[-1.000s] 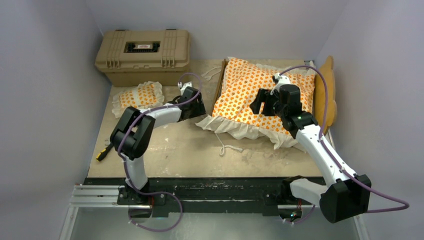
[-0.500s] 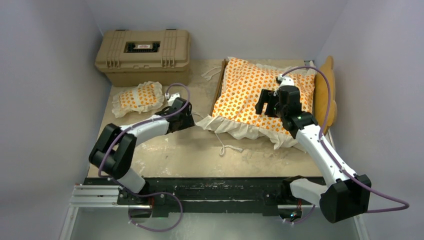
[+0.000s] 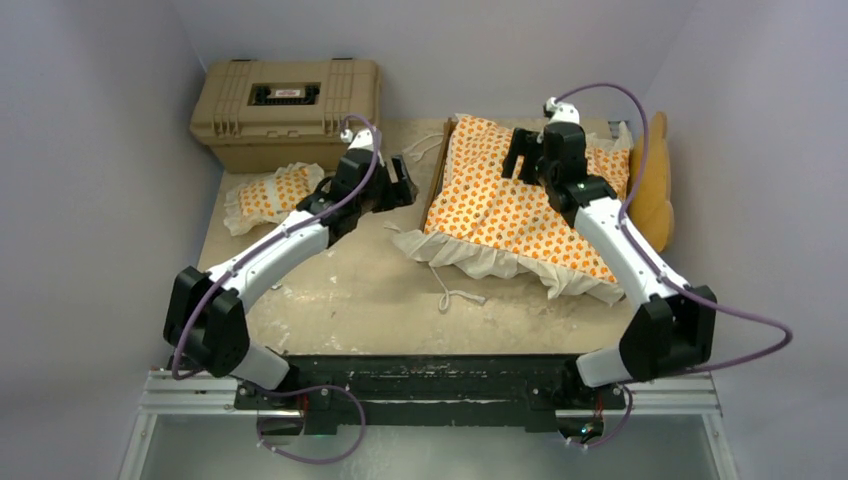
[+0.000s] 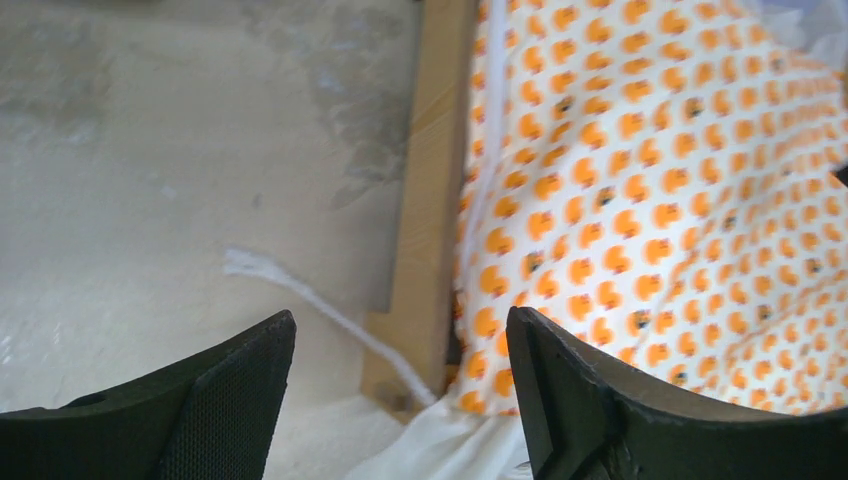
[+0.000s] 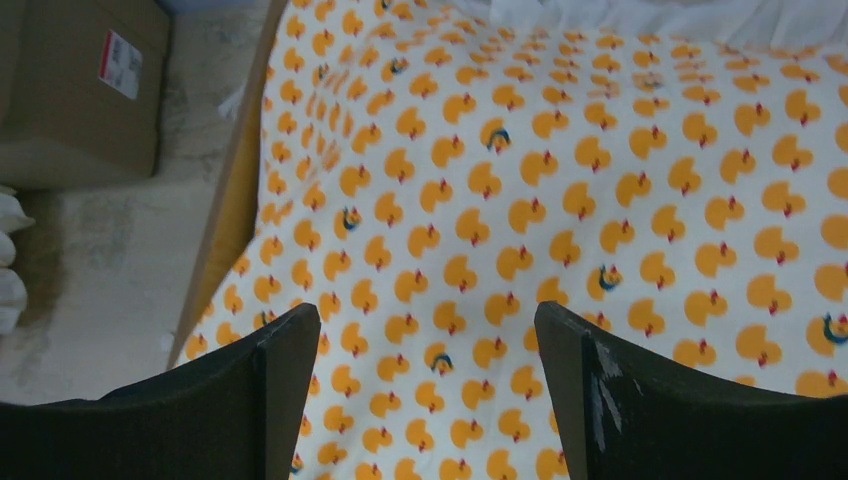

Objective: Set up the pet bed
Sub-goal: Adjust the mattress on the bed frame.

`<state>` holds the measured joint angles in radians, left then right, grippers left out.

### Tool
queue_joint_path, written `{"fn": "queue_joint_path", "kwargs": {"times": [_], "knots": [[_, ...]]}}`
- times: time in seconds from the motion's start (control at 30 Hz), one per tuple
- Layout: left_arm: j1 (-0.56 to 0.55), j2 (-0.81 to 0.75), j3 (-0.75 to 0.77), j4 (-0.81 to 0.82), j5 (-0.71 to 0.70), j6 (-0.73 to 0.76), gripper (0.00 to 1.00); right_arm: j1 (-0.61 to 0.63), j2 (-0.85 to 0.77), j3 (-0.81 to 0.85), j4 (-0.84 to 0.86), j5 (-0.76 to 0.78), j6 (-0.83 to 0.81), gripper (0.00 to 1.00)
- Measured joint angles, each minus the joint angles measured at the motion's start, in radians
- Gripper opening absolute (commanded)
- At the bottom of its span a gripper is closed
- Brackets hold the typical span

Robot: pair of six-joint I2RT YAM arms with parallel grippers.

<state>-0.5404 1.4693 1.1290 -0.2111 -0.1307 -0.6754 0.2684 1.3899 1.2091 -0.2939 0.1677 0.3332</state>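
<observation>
**Duck-print cushion sits askew on the wooden bed frame**

The pet bed stands at the far right of the scuffed beige table [image 3: 350, 300]. Its white mattress cushion printed with small orange ducks [image 3: 500, 215] lies on the light-wood frame [image 4: 425, 200], tilted. The cushion's white ruffled edge [image 3: 470, 258] spills over the near side onto the tabletop. The frame's scalloped wooden headboard [image 3: 652, 180] rises on the right, against the wall. A thin white cord [image 3: 450, 295] trails across the table from the ruffle.

The small matching pillow with orange print and white frill [image 3: 275, 192] lies well apart on the left. It sits just in front of the tan plastic hard case [image 3: 287, 110].

The left gripper [image 4: 400, 320] hovers just left of the frame's left rail. Its jaws are spread wide with nothing between them. The right gripper [image 5: 425, 315] hangs above the far part of the cushion, its jaws also spread and empty.
</observation>
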Motion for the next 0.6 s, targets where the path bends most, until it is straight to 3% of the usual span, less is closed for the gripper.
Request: {"fn": "queue_joint_path", "kwargs": {"times": [0.3, 0.43, 0.6], "knots": [[-0.061, 0.228, 0.297, 0.072, 0.069, 0.029, 0.51, 0.004, 0.323, 0.327, 0.138, -0.082, -0.013, 0.79], [-0.111, 0.29, 0.264, 0.057, 0.064, 0.031, 0.5, 0.019, 0.453, 0.347, 0.191, -0.108, 0.001, 0.78], [-0.148, 0.26, 0.133, 0.036, 0.023, 0.024, 0.5, 0.058, 0.552, 0.311, 0.211, -0.161, 0.016, 0.79]]}}
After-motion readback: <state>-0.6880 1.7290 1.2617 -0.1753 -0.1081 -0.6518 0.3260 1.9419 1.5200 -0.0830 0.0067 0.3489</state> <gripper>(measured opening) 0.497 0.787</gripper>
